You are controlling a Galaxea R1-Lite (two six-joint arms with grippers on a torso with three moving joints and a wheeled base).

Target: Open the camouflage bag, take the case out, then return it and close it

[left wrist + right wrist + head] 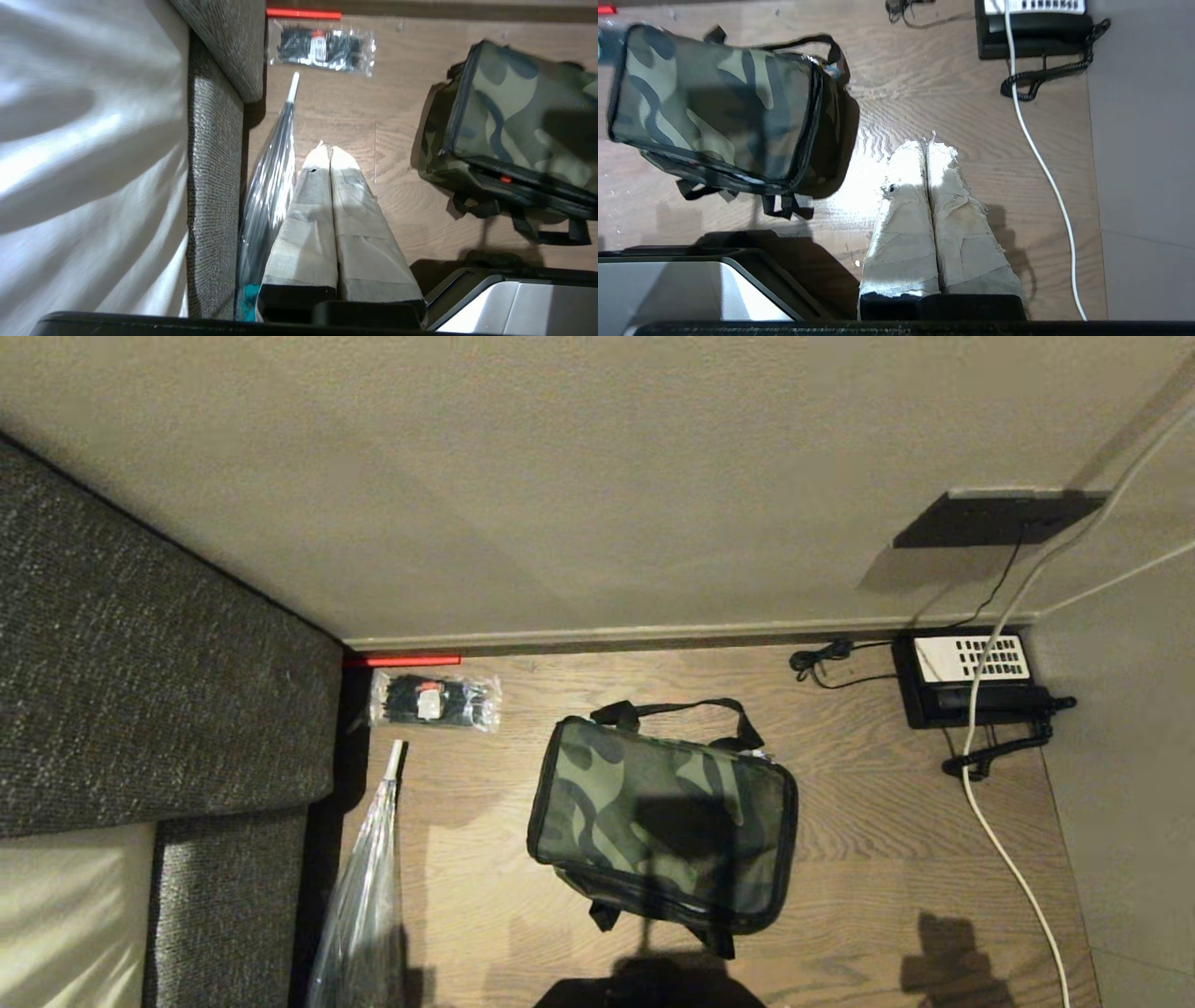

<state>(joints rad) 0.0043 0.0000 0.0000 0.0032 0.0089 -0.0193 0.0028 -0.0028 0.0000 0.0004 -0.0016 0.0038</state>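
A brown wood-grain worktop (868, 821) runs up to a beige wall, with a grey woven upholstered panel (140, 691) along its left edge. The closed, soft boxy green, tan and black camouflage bag (663, 817) lies mid-worktop, a clear packet of black ties (434, 701) at the far left corner, a black telephone with white keypad (971, 677) and white cable (1013, 873) at the far right. The left gripper (326, 150) hangs over the left edge and the right gripper (928, 143) right of the bag, tape-wrapped fingers (903, 219) pressed together, holding and touching nothing.
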